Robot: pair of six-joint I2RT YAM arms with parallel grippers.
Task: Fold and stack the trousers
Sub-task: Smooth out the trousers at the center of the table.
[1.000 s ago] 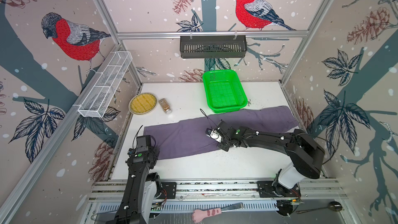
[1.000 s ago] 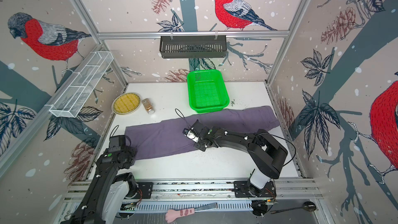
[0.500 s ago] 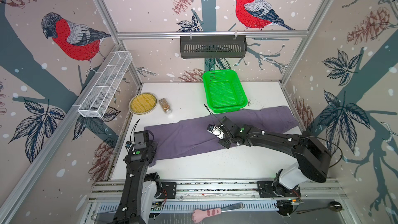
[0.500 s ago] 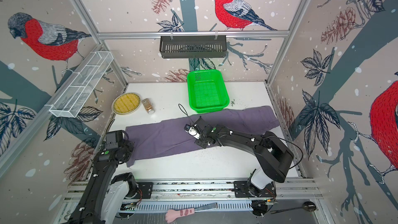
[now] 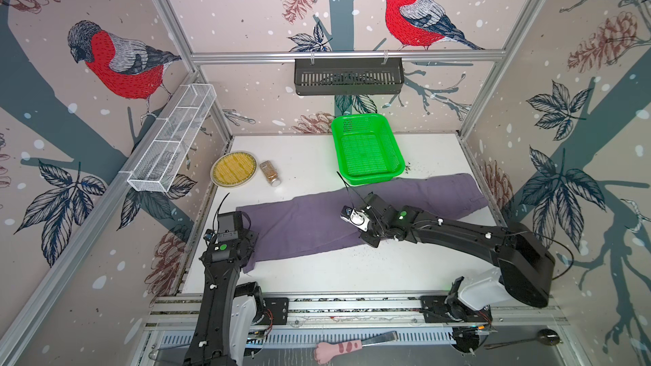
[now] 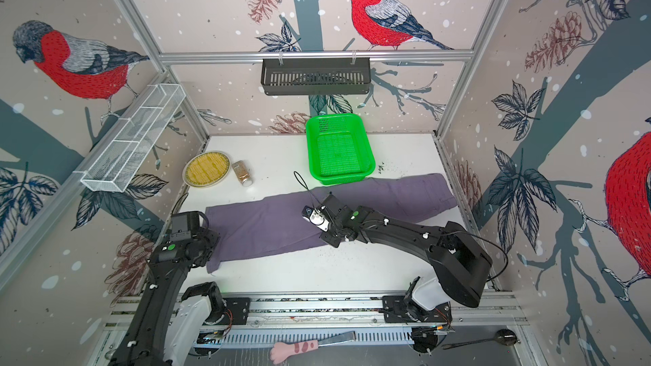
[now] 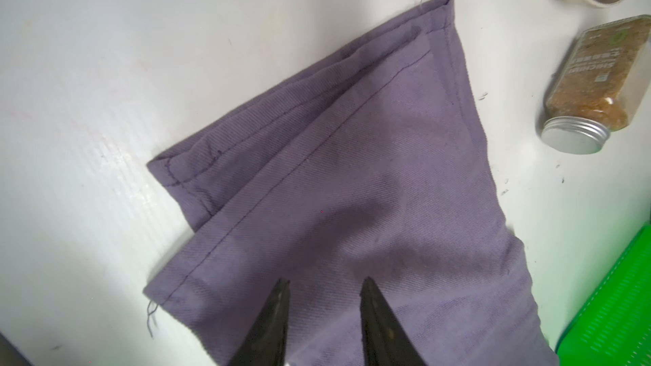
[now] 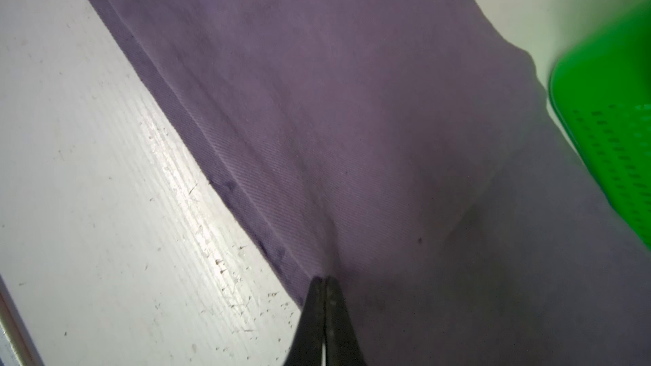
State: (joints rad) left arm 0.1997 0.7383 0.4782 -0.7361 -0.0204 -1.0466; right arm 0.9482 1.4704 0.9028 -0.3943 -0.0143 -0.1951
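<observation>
White worktop (image 5: 317, 276) inside a booth papered with bullfinches and pine cones.

Centre: the trousers (image 5: 317, 220) lie flat in one long band nearly across the worktop, leg ends toward the robot's left and waist end (image 5: 458, 191) toward its right. In the left wrist view the two hems (image 7: 352, 100) rest one upon the other, slightly offset. From this the legs are judged to be already laid together lengthwise, with the crosswise folds not yet made.

The left hand (image 7: 324, 281) hovers over the leg end with its tips parted and nothing between them. This placement suits taking up the hems to carry them toward the waist.

The right hand (image 8: 324, 279) is clenched, its tips together and raised above the near edge of the cloth at about mid-length. Faint creases run toward the tips. Whether any cloth is caught between them cannot be told. Its raised position does not anchor the band against the worktop.

Periphery: a green basket (image 5: 373, 178) stands just beside the far edge of the cloth. A round dish (image 5: 214, 170) and a spice jar (image 5: 270, 172), lying on its side, are apart from the cloth at the far left.
</observation>
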